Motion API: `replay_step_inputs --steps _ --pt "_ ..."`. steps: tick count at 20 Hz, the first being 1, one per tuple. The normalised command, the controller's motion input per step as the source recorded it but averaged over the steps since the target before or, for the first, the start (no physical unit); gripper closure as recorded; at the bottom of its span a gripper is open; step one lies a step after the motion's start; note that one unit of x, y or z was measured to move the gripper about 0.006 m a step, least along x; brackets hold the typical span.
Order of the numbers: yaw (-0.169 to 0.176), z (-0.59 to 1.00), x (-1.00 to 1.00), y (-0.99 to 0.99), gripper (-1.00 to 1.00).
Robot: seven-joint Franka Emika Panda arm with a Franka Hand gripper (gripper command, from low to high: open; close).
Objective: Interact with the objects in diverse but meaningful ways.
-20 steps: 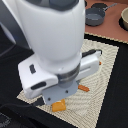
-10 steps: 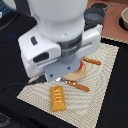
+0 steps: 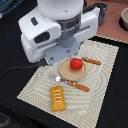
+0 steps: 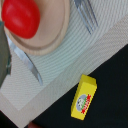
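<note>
Dark table (image 3: 112, 107) carried a woven placemat (image 3: 102, 72). Red tomato (image 3: 75, 64) sat on the tan plate (image 3: 64, 71); pastry (image 3: 58, 97) lay near the mat edge. End effector state could not be determined; its fingers were hidden.

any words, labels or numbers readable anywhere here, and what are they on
No text can be read in either view.
Yellow block: carries a printed label, a pale round mark with a red patch, too blurred to read.
Pastry, tomato, plate, fork, placemat: no markings visible.
</note>
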Motion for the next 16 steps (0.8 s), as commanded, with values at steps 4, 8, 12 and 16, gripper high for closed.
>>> replay_step_inputs --steps 4,8,12,16 --pt "0.047 0.00 -0.67 0.47 -1.00" --pt "0.040 0.00 -0.70 0.43 -1.00" --pt "0.031 -0.03 -0.71 0.39 -1.00" --pt "0.026 -0.13 -0.71 0.35 -1.00"
